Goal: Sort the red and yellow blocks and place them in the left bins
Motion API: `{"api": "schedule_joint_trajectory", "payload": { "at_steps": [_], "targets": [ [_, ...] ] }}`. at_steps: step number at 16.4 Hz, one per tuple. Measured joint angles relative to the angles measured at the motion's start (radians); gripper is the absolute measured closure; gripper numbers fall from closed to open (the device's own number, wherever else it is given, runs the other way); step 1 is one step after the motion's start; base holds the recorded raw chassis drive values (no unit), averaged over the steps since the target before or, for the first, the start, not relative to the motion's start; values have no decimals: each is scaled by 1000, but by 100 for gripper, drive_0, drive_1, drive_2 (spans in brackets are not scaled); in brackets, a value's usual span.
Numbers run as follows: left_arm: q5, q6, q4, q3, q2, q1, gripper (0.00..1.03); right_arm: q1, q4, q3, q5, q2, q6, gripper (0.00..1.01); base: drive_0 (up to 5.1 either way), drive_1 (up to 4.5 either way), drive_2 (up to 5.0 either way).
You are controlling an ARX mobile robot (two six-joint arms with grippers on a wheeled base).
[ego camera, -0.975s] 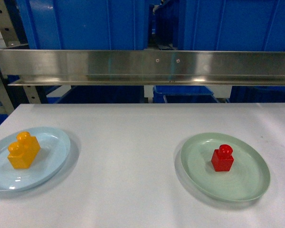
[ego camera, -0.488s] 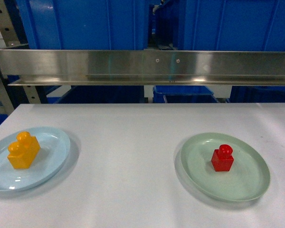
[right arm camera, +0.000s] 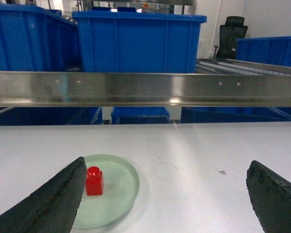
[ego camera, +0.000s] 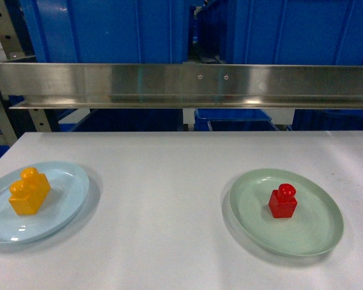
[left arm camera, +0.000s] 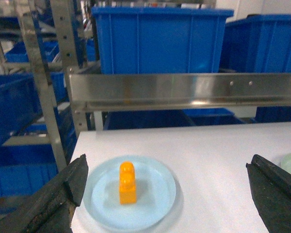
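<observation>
1. Almost nothing changes from a second ago: in the head view the yellow block (ego camera: 29,191) and red block (ego camera: 283,201) drift a hair to the left, so I read that as a tiny camera nudge, not a grasp. Sorting hasn't begun.
2. Yellow block sits on the pale blue plate (ego camera: 66,208), red block on the pale green plate (ego camera: 314,232), both on the desk (ego camera: 163,217), well apart.
3. Left gripper (left arm camera: 165,194) hovers back from the yellow block, jaws wide, holding nothing.
4. Right gripper (right arm camera: 167,194) looks level toward the shelf rail (right arm camera: 145,88), jaws wide and empty, red block just beside its left finger in that view.
5. The bins (left arm camera: 157,41) wait behind the rail.
</observation>
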Motion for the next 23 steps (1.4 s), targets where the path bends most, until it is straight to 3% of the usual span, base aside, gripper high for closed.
{"api": "schedule_joint_trajectory", "payload": {
  "at_steps": [2, 4, 5, 6, 7, 8, 9, 11, 13, 17, 19, 23],
  "targets": [
    [98, -3, 77, 0, 46, 113, 5, 56, 23, 0, 46, 13, 3, 3, 0, 0, 0],
    [152, -7, 114, 0, 81, 185, 5, 117, 50, 0, 100, 42, 2, 3, 0, 0, 0],
    [210, -18, 140, 0, 118, 263, 5, 137, 60, 0, 101, 66, 2, 3, 0, 0, 0],
    [292, -32, 184, 0, 171, 359, 5, 106, 95, 1, 74, 111, -3, 3, 0, 0, 0],
    [340, -50, 229, 0, 213, 415, 5, 36, 149, 3, 25, 171, -4, 3, 0, 0, 0],
    [337, -106, 348, 27, 375, 387, 5, -95, 267, 85, -139, 347, -10, 3, 0, 0, 0],
    [381, -158, 341, 116, 488, 392, 5, -119, 257, 157, -205, 436, -21, 3, 0, 0, 0],
    [428, -182, 331, 179, 618, 398, 5, -92, 312, 181, -206, 588, -57, 3, 0, 0, 0],
    [448, -154, 410, 239, 795, 383, 5, -43, 426, 229, -188, 781, -93, 3, 0, 0, 0],
    [409, -62, 575, 443, 1231, 335, 5, 39, 658, 378, -130, 1229, -111, 3, 0, 0, 0],
    [404, -24, 604, 516, 1416, 302, 5, 58, 697, 463, -106, 1411, -117, 3, 0, 0, 0],
    [351, 11, 672, 609, 1637, 242, 5, 75, 733, 578, -106, 1651, -129, 3, 0, 0, 0]
  ]
}}
